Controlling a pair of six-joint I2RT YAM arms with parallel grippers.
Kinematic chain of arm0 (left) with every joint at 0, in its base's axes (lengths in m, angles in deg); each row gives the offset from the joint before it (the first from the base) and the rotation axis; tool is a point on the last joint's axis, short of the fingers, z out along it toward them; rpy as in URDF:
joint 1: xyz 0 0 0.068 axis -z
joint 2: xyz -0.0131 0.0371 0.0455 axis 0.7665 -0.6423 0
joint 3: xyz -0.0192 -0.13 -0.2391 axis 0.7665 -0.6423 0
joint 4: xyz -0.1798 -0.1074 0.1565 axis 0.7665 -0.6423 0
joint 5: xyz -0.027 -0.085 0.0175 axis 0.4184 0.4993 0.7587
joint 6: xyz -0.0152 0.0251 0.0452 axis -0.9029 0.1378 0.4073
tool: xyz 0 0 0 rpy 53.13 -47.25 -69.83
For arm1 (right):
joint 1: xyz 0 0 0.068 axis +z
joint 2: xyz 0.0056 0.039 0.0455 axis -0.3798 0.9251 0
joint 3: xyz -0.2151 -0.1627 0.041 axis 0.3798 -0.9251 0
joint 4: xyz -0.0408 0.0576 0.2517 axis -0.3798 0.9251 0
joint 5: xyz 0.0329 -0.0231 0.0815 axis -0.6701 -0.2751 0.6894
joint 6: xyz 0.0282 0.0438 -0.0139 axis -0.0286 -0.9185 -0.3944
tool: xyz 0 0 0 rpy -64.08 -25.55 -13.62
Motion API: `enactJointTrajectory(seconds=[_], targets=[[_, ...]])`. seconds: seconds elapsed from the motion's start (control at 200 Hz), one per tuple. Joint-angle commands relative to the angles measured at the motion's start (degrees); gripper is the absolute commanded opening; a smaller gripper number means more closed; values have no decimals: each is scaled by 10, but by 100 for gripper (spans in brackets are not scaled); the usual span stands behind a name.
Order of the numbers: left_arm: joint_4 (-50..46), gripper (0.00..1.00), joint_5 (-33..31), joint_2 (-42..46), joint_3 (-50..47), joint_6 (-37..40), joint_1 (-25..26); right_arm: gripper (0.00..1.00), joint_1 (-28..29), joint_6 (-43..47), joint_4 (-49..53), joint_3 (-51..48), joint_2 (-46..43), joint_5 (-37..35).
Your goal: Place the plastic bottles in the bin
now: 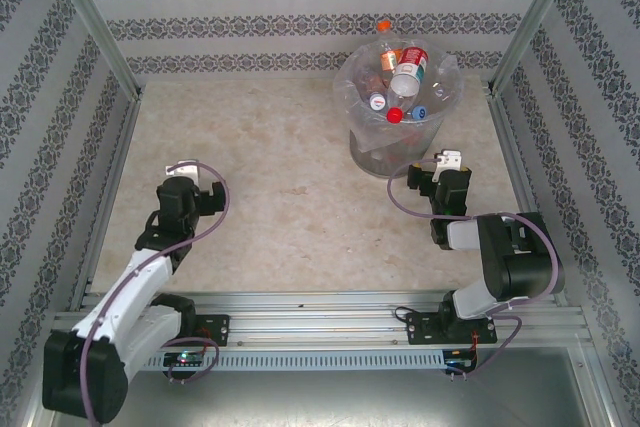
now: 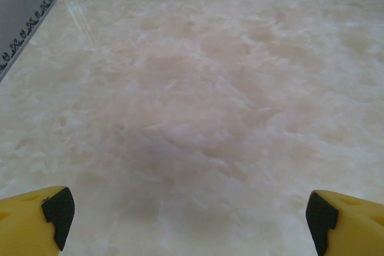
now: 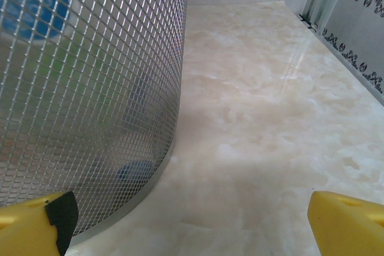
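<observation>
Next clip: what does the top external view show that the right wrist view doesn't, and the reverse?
Top external: plastic bottles heaped in the bag-lined bin, and the left gripper well away from it. Right wrist: the bin's wire-mesh wall up close, with blurred blue and green shapes behind it. Shared: the bin, the marble-look table, and the open right gripper beside the bin.

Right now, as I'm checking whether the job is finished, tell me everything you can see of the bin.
The bin is round, with a silvery wire-mesh wall and a crinkly clear bag lining it and spilling over the rim. It stands upright on the marble-look table, at the far right near the back wall. Bottles are heaped inside, rising above the rim; their colours show through the mesh.
</observation>
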Motion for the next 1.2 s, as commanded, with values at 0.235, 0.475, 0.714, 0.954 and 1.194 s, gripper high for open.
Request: enactJointTrajectory(seconds=[0.235, 0.475, 0.714, 0.954, 1.194], targets=[[383, 100, 28, -178, -77, 71, -30, 98, -6, 4, -6, 8, -6, 13], [513, 100, 80, -261, -86, 70, -58, 98, -6, 4, -7, 8, -6, 12], [622, 100, 88, -349, -102, 57, -72, 98, -5, 3, -6, 8, -6, 13], [508, 100, 112, -377, -30, 65, -76, 98, -5, 4, -6, 8, -6, 13], [514, 100, 115, -378, -32, 64, -78, 98, -6, 4, -7, 8, -7, 12]])
